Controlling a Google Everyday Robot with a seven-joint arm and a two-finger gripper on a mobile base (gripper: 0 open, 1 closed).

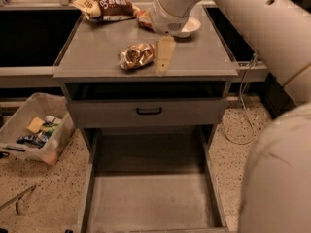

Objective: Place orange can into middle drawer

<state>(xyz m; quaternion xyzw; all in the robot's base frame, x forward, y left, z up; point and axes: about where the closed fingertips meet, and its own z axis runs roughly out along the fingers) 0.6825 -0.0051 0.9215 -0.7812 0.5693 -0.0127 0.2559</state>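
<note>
Grasp approach. Claw just right of orange can, holding nothing, opening impossible to tell. Next: grip can, lower into middle drawer.

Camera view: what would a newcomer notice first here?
A big white arm fills the picture's upper right, and its tool hangs close beside the crushed orange can on the cabinet top. Below, the middle drawer stands pulled wide open.
</note>
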